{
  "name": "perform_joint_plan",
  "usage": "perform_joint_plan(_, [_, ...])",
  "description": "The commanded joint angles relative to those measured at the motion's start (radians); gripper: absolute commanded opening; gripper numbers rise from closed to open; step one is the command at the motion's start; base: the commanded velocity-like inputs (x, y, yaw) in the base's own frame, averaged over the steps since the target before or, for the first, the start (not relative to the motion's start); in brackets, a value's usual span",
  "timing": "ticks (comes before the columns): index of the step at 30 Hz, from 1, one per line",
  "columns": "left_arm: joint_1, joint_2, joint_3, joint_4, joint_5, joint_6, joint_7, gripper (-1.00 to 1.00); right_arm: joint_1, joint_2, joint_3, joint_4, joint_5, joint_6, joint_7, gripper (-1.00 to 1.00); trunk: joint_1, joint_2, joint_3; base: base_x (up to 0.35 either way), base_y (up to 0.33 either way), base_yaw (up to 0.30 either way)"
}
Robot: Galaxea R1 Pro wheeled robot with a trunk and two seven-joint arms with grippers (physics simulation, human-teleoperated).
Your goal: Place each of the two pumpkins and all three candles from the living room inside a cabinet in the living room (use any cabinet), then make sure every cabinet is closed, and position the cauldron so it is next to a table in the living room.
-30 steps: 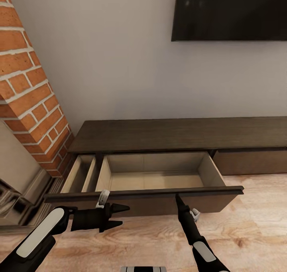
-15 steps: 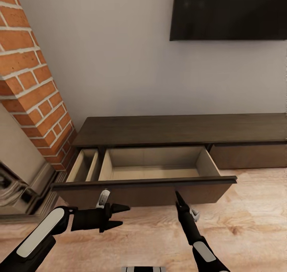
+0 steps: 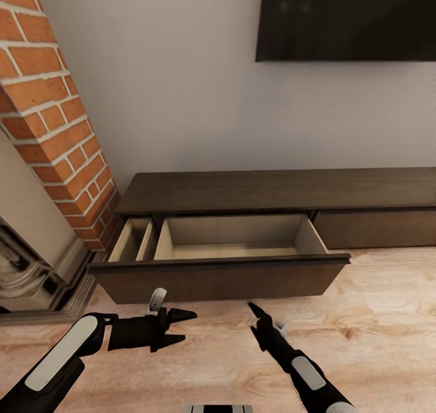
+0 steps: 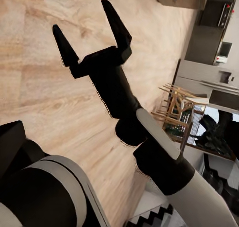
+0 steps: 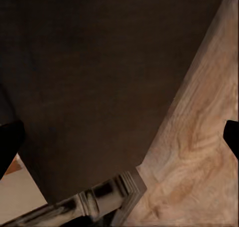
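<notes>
Wooden floor (image 3: 375, 316) fronts the cabinet (image 3: 272, 190), drawer out; left claw (image 3: 184, 326) and right claw (image 3: 253, 309) spread, empty

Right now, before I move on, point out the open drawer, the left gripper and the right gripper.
open drawer (image 3: 218, 278): head view, on its dark front panel.
left gripper (image 3: 184, 326): head view, midway between the two fingers.
right gripper (image 3: 253, 309): head view, at the finger ends.

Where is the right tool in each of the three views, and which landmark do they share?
Head view: right tool low centre, just before the drawer front.
Left wrist view: open fork against the floor.
Right wrist view: tool, tips apart, faces the drawer front.
Shared landmark: the floor.
</notes>
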Motion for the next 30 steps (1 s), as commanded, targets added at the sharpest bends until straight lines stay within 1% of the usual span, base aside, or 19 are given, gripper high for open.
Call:
perform_joint_plan(1, [-0.001,0.001,-0.001,-0.001,0.006,-0.003,0.013,1.0,0.002,-0.006,-0.005,-0.011,-0.006,0.016,-0.019,1.0,-0.004,0.007,0.002,-0.005,0.0,0.0])
perform_joint_plan(2, [-0.001,0.001,-0.002,0.0,-0.002,-0.005,0.019,1.0,0.008,-0.018,-0.004,-0.019,-0.004,0.025,-0.033,1.0,-0.008,0.014,0.006,-0.003,0.0,0.0])
perform_joint_plan(3, [-0.001,0.002,-0.002,0.0,-0.016,-0.006,0.026,1.0,0.012,-0.037,-0.003,-0.024,-0.003,0.043,-0.042,1.0,-0.012,0.021,0.009,-0.002,0.0,0.0])
perform_joint_plan(4, [-0.001,0.002,-0.003,0.0,-0.032,-0.006,0.033,1.0,0.014,-0.061,-0.002,-0.028,-0.001,0.075,-0.048,1.0,-0.016,0.028,0.012,-0.001,0.0,0.0])
perform_joint_plan(6, [-0.001,0.001,-0.002,0.0,-0.077,-0.008,0.047,1.0,0.015,-0.117,0.002,-0.031,0.002,0.181,-0.055,1.0,-0.023,0.042,0.018,0.0,0.0,0.0])
perform_joint_plan(7, [-0.001,0.0,-0.002,0.003,-0.11,-0.01,0.059,1.0,0.015,-0.143,0.005,-0.032,0.005,0.248,-0.061,1.0,-0.027,0.049,0.021,0.0,0.0,0.0])
perform_joint_plan(9, [-0.001,-0.01,-0.001,0.025,-0.192,-0.016,0.084,1.0,0.015,-0.185,0.007,-0.035,0.025,0.368,-0.079,1.0,-0.035,0.063,0.028,0.0,0.0,0.0])
perform_joint_plan(11, [-0.001,-0.029,0.0,0.051,-0.278,-0.022,0.103,1.0,0.021,-0.216,0.006,-0.036,0.068,0.431,-0.093,1.0,-0.042,0.077,0.034,0.0,0.0,0.0])
perform_joint_plan(12, [-0.001,-0.051,0.0,0.069,-0.338,-0.024,0.11,1.0,0.031,-0.234,0.006,-0.037,0.095,0.452,-0.098,1.0,-0.046,0.084,0.037,0.0,0.0,0.0])
perform_joint_plan(14, [-0.002,-0.087,0.0,0.106,-0.428,-0.027,0.115,1.0,0.048,-0.246,0.005,-0.037,0.113,0.466,-0.099,1.0,-0.054,0.098,0.043,0.0,0.0,0.0])
perform_joint_plan(15, [-0.001,-0.113,0.004,0.133,-0.496,-0.033,0.116,1.0,0.064,-0.25,0.005,-0.036,0.119,0.471,-0.1,1.0,-0.058,0.105,0.046,0.0,0.0,0.0])
perform_joint_plan(17, [-0.002,-0.138,0.006,0.153,-0.567,-0.054,0.117,1.0,0.08,-0.253,0.005,-0.037,0.124,0.476,-0.101,1.0,-0.065,0.119,0.053,0.0,0.0,0.0])
perform_joint_plan(18, [-0.002,-0.146,0.006,0.158,-0.592,-0.066,0.118,1.0,0.085,-0.254,0.005,-0.037,0.125,0.479,-0.102,1.0,-0.069,0.126,0.056,0.0,0.0,0.0])
perform_joint_plan(20, [-0.001,-0.154,0.004,0.163,-0.619,-0.081,0.119,1.0,0.09,-0.255,0.005,-0.035,0.126,0.484,-0.102,1.0,-0.077,0.14,0.062,0.0,0.0,0.0])
perform_joint_plan(23, [-0.001,-0.159,0.003,0.166,-0.634,-0.089,0.119,1.0,0.105,-0.254,0.003,-0.031,0.125,0.48,-0.098,1.0,-0.088,0.161,0.071,0.0,0.0,0.0])
perform_joint_plan(30, [-0.001,-0.158,0.011,0.164,-0.637,-0.092,0.116,1.0,0.114,-0.252,0.002,-0.027,0.126,0.477,-0.098,1.0,-0.115,0.21,0.093,0.0,0.0,0.0])
